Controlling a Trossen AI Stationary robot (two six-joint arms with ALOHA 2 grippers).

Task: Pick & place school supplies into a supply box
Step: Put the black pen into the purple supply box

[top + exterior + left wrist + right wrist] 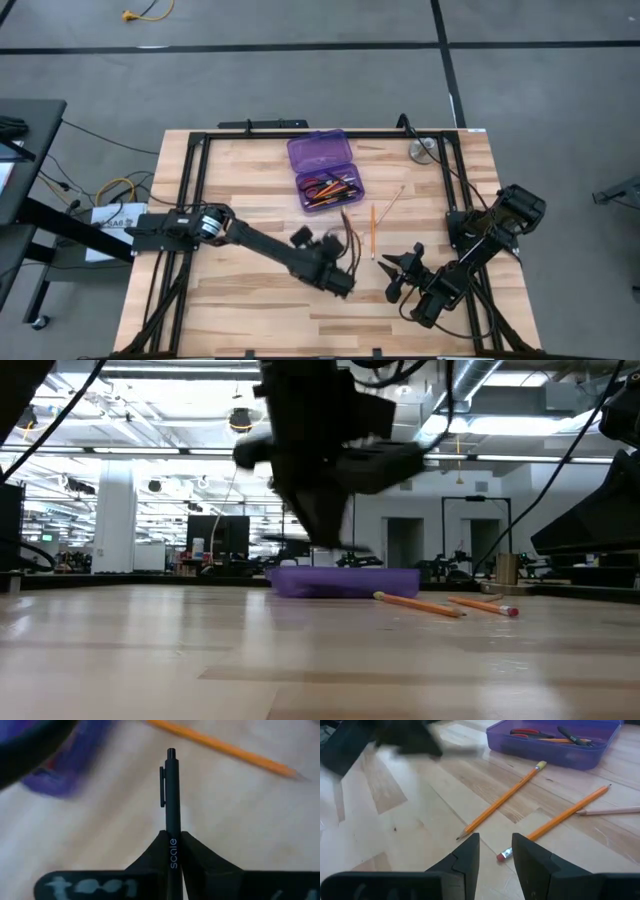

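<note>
Purple translucent plastic forms the supply box (325, 172), which lies open on the far middle of a pale wooden table (240, 310); its tray holds red-handled scissors (527, 732), orange pencils and dark pens; the left gripper (173, 851), near the table's centre on the near side of the box, is clenched on a slim black pen (171, 795) that sticks out straight ahead between its fingers, the word "scale" printed on the barrel; two orange pencils (506, 797) lie loose on the wood to the right of the box, with a paler bare-wood pencil (610, 811) beside them; the right gripper (496, 851) sits near the table's right front, fingers parted and grasping nothing, an eraser-tipped pencil end just ahead of them; a small grey disc (424, 149) rests near the far right corner.
</note>
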